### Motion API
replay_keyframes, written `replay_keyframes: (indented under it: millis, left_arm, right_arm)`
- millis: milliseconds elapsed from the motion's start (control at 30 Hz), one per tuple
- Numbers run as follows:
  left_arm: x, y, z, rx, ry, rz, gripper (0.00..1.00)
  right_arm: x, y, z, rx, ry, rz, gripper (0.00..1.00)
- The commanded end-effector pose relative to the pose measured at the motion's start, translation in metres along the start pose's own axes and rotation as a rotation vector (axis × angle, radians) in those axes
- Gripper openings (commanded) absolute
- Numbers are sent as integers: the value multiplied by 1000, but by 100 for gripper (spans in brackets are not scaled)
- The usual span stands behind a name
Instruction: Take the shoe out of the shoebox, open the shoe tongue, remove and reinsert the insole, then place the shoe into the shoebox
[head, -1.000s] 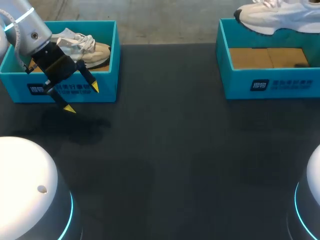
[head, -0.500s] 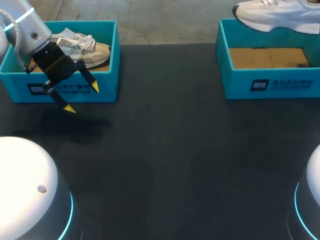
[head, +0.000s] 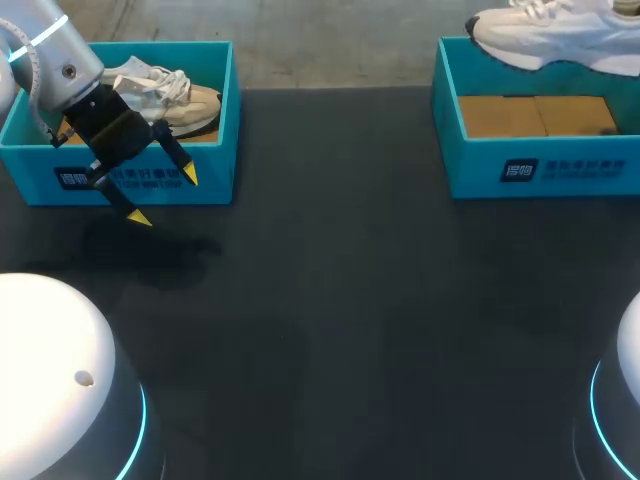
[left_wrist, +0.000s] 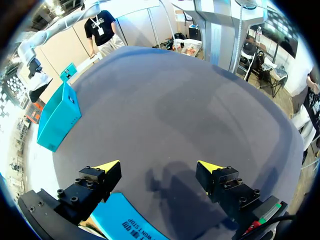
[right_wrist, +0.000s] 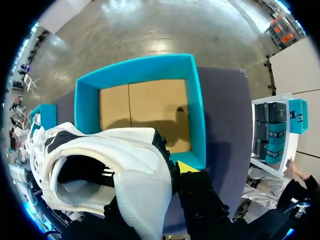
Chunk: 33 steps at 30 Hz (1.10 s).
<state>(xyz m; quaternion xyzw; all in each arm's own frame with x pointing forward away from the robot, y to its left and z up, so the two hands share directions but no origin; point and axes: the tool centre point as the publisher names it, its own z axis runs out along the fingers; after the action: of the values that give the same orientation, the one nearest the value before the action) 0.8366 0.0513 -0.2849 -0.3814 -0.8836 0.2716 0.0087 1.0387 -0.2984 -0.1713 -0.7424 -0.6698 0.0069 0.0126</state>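
Head view: the left claw (head: 164, 197) hangs open, yellow tips spread, just in front of the left shoebox (head: 226, 120) and above the dark desk (head: 350, 330). A second shoe (head: 170, 95) lies inside that box, behind the claw. The white shoe (head: 550, 35) is in the air over the back of the right shoebox (head: 540, 170), well apart from the left claw, across the desk. The cardboard floor of the right shoebox is bare

Left wrist view: the left claw's two fingers stand wide apart with nothing between them. A corner of the left shoebox lies under one finger, and bare desk stretches ahead. Far ahead and to one side stands the right shoebox, with the white shoe, small, held above it by the right arm (left_wrist: 47, 32)

Right wrist view: the right claw (right_wrist: 165, 181) grips the white shoe, which fills the space at its fingers with the opening turned to the camera. One yellow fingertip (right_wrist: 184, 166) presses against the shoe's outer side, and the other finger is hidden by the shoe. The right shoebox lies ahead of and below the claw, its walls clear of the shoe
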Motion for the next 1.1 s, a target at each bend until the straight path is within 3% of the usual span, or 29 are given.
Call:
replay_keyframes:
  millis: [33,300,1100]
  left_arm:
    - [-1,0,-1,-1,5,0,100]
    - [-1,0,-1,-1,5,0,100]
    - [-1,0,-1,-1,5,0,100]
  right_arm:
    - [3,0,10,-5,4,-1,0]
    - [-2,3,23,-10,31,15,0]
    - [-12,-1,29,-14,17,41,0]
